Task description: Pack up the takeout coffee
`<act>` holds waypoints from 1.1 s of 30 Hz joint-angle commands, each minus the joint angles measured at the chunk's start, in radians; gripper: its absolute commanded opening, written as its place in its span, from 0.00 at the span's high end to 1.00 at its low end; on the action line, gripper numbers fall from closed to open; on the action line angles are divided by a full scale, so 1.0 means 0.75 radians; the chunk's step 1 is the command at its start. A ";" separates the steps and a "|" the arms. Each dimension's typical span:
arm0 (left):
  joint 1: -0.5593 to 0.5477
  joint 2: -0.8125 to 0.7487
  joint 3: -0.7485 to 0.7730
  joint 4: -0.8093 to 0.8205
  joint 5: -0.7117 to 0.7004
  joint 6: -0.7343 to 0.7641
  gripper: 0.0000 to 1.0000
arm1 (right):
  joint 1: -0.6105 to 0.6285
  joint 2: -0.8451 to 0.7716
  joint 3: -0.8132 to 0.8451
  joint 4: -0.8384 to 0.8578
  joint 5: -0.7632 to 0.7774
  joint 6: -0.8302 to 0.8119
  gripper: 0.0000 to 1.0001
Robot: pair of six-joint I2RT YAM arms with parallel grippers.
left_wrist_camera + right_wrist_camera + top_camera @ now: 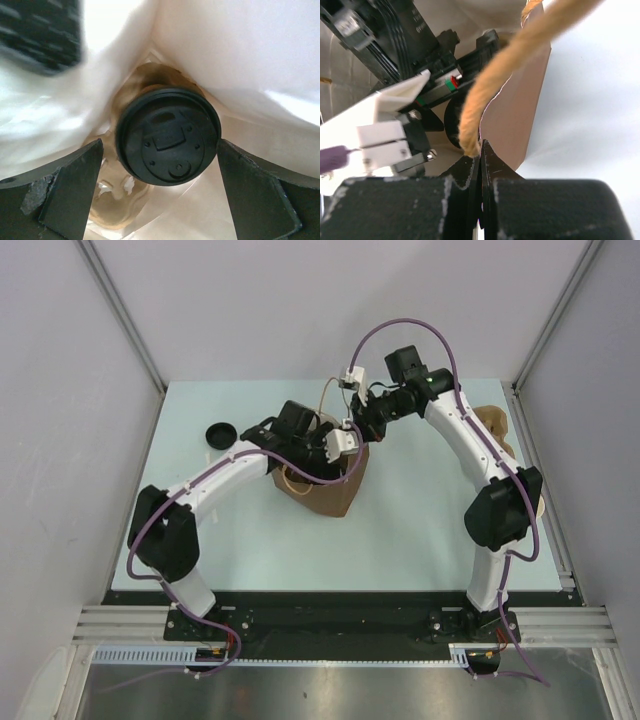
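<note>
Reaching into the brown paper bag (328, 498), the left gripper (160, 147) spreads its 2 fingers wide around the takeout coffee (167, 137) standing inside. The right gripper (481, 155) pinches the bag's rim beside its rope handle (520, 55).

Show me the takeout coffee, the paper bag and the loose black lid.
takeout coffee (167, 145): left wrist view, centre of its black lid.
paper bag (335, 500): top view, near outer wall.
loose black lid (221, 433): top view, its middle.

No readable text, faint print on black arm housing (395, 30) blurred, coffee lid (167, 137) embossing illegible
</note>
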 commanded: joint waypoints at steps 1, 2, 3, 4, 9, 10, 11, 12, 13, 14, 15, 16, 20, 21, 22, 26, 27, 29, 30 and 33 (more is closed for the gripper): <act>0.010 -0.079 0.101 0.013 0.058 -0.041 0.00 | 0.027 0.020 0.051 -0.079 -0.027 -0.011 1.00; 0.010 -0.079 0.119 0.007 0.060 -0.049 0.00 | 0.027 0.020 0.049 -0.081 -0.027 -0.011 1.00; 0.010 -0.081 0.130 -0.001 0.060 -0.053 0.00 | 0.029 0.020 0.051 -0.079 -0.025 -0.011 1.00; 0.012 -0.081 0.140 -0.007 0.060 -0.061 0.00 | 0.029 0.020 0.049 -0.081 -0.025 -0.013 1.00; 0.019 -0.071 0.230 -0.073 0.081 -0.079 0.00 | 0.027 0.020 0.049 -0.085 -0.021 -0.023 1.00; 0.021 -0.069 0.252 -0.079 0.079 -0.083 0.00 | 0.027 0.020 0.049 -0.089 -0.021 -0.027 1.00; 0.023 -0.069 0.263 -0.099 0.083 -0.088 0.01 | 0.025 0.022 0.051 -0.091 -0.019 -0.031 1.00; 0.025 -0.069 0.277 -0.108 0.083 -0.090 0.01 | 0.025 0.022 0.053 -0.091 -0.019 -0.031 1.00; 0.027 -0.060 0.305 -0.118 0.085 -0.094 0.01 | 0.023 0.022 0.053 -0.091 -0.019 -0.033 1.00; 0.029 -0.054 0.322 -0.142 0.087 -0.100 0.00 | 0.021 0.022 0.051 -0.091 -0.019 -0.035 1.00; 0.035 -0.050 0.338 -0.153 0.085 -0.104 0.01 | 0.021 0.022 0.053 -0.093 -0.014 -0.035 1.00; 0.041 -0.044 0.377 -0.163 0.089 -0.118 0.00 | 0.017 0.024 0.055 -0.093 -0.014 -0.035 1.00; 0.070 -0.009 0.483 -0.226 0.103 -0.151 0.01 | 0.009 0.024 0.057 -0.107 -0.019 -0.045 1.00; 0.078 -0.005 0.504 -0.234 0.109 -0.157 0.00 | 0.007 0.024 0.059 -0.109 -0.021 -0.054 1.00; 0.084 -0.003 0.542 -0.245 0.111 -0.167 0.00 | 0.005 0.028 0.059 -0.115 -0.019 -0.056 1.00; 0.098 0.003 0.620 -0.283 0.119 -0.192 0.01 | -0.001 0.030 0.069 -0.128 -0.021 -0.068 1.00; 0.100 0.005 0.635 -0.290 0.122 -0.200 0.01 | -0.005 0.032 0.071 -0.130 -0.021 -0.068 1.00; 0.104 0.005 0.674 -0.300 0.126 -0.229 0.00 | -0.008 0.034 0.071 -0.132 -0.027 -0.068 1.00; 0.105 0.007 0.686 -0.302 0.124 -0.237 0.01 | -0.012 0.036 0.073 -0.134 -0.027 -0.070 1.00; 0.133 0.015 0.751 -0.308 0.130 -0.304 0.01 | -0.018 0.036 0.071 -0.140 -0.031 -0.082 1.00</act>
